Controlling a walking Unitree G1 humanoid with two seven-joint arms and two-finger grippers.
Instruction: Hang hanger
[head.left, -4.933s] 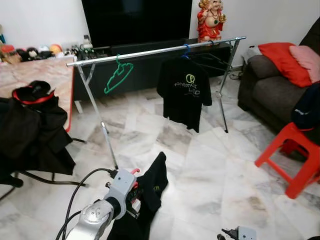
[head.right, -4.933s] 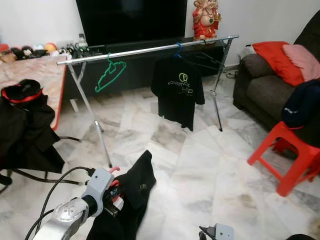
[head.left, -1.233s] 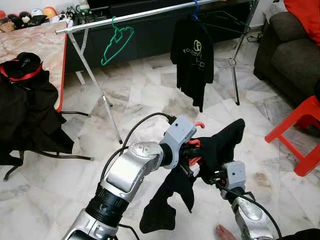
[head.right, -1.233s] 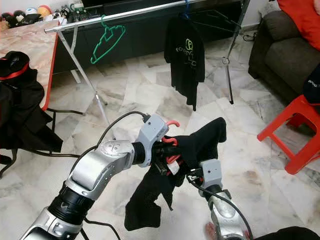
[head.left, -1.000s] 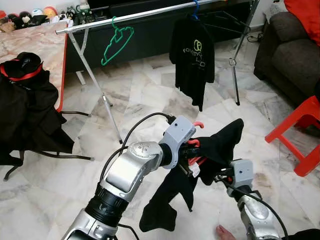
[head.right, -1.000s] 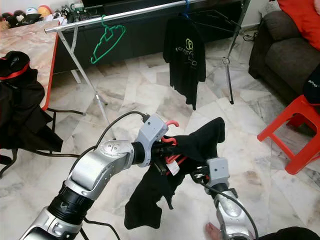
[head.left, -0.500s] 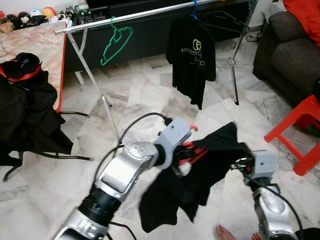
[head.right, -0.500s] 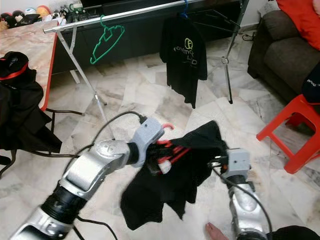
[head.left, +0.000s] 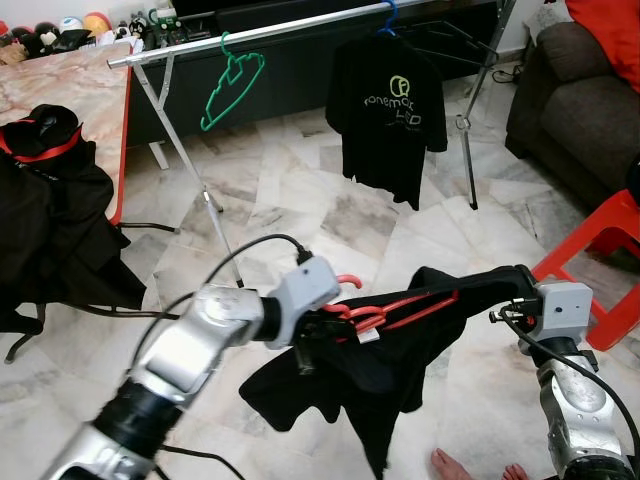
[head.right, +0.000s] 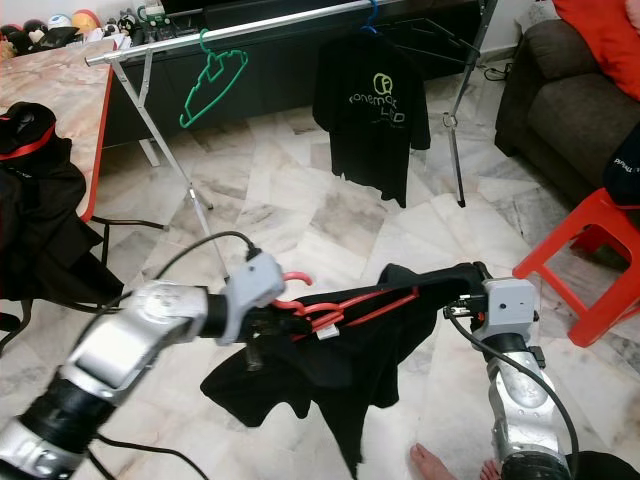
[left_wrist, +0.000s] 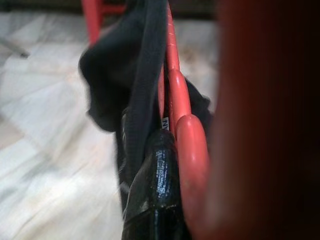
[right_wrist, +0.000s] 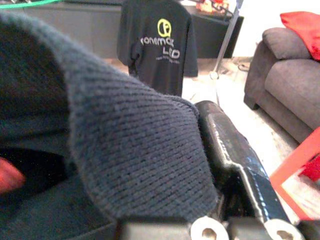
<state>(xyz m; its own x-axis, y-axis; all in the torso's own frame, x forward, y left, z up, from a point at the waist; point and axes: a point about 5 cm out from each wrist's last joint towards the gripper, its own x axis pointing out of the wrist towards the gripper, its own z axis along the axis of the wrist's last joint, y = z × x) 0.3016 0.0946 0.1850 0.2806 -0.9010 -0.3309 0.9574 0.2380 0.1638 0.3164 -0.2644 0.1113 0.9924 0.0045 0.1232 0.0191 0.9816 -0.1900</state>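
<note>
The red hanger (head.left: 395, 310) carries a black garment (head.left: 385, 370) and is held in mid-air between the two arms, low over the marble floor (head.left: 300, 215) and well short of the clothes rail (head.left: 290, 22).

**Grip state.** The left gripper (head.left: 318, 328) has its jaws clenched on the hanger at the neck, just below the red hook (head.left: 347, 283); the left wrist view shows a black finger (left_wrist: 155, 185) pressed against the red bar. The right gripper (head.left: 505, 290) has its jaws clenched on the black fabric at the edge of the neck opening, pulling it taut along the hanger arm.

**Handling properties.**
- The hanger appears to be thin plastic: light, stiff along its length, likely to flex if twisted.
- The smooth bar may slip or rotate in the jaws.
- The garment is soft knit cloth. It drapes, sways, and offers no rigid hold.
- Its weight hangs below the hanger and may swing when the arms rise.

**Where to take hold.** Grasp the hanger at the neck, leaving the hook free and upright. Hold the cloth only to steady it.

**Target.** The rail already holds a green hanger (head.left: 232, 80) and a hung black T-shirt (head.left: 392, 120); the free span between them looks suitable.
</note>
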